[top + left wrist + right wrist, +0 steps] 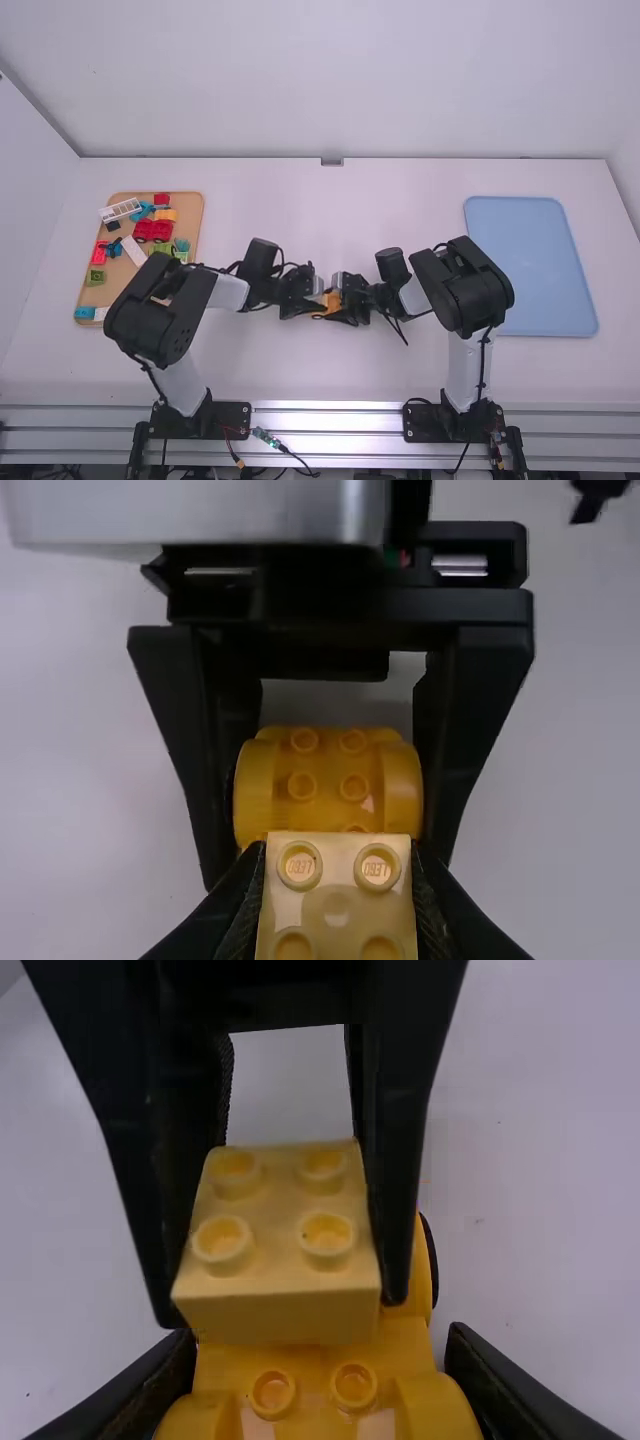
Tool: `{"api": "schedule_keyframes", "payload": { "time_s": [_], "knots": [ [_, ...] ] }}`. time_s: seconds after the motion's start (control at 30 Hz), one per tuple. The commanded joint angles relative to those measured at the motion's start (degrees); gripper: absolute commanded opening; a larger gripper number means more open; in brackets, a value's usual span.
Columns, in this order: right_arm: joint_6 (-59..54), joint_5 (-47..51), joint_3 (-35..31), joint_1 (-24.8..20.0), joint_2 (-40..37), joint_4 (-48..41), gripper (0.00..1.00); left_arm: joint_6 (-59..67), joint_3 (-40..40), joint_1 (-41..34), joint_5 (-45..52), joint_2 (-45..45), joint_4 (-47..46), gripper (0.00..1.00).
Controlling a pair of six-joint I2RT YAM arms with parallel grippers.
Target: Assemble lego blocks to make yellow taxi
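Two grips, one meeting point

The left wrist view details four round studs on the glossy, curved-sided yellow body (328, 790); the high view gives only an orange patch mid-worktop (330, 370). The right wrist view adds the smooth, flat wall of the pale yellow block (280, 1310). The left gripper (319, 307) pinches that block between its fingers, the right gripper (342, 305) clasps the body in its own. Both arms bend inward, fingertips close together; whether the pieces touch, I cannot tell
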Motion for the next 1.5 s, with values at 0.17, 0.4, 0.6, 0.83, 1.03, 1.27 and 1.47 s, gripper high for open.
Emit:
{"api": "schedule_keyframes", "payload": {
  "time_s": [0.17,0.4,0.6,0.83,1.03,1.27,1.47],
  "knots": [
    [0.35,-1.53,0.04,-0.17,1.06,-0.09,0.52,0.86,1.01,-0.39,-4.74,1.49,-3.56,0.02],
    [0.37,-1.55,0.04,-0.15,1.06,-0.09,0.52,0.86,1.07,-0.33,-4.72,1.49,-3.45,0.22],
    [0.35,-1.51,0.04,-0.15,1.06,-0.07,0.52,0.66,1.07,-0.26,-4.55,0.39,-3.56,0.56],
    [0.35,-1.36,0.04,-0.09,1.06,-0.28,0.52,-1.26,1.07,-0.09,-4.02,-5.46,-4.98,0.72],
    [0.35,-1.33,0.04,-0.11,1.06,-0.26,0.52,-1.20,1.05,0.07,-1.57,-11.82,-7.98,0.72],
    [0.35,-1.55,0.07,-0.11,1.06,-0.22,0.53,2.17,1.05,0.09,-3.48,-9.99,-11.06,0.02],
    [0.37,-1.53,0.04,-0.13,1.06,-0.09,0.52,2.15,1.05,0.07,-2.58,-4.63,-9.01,0.02]
  ]
}}
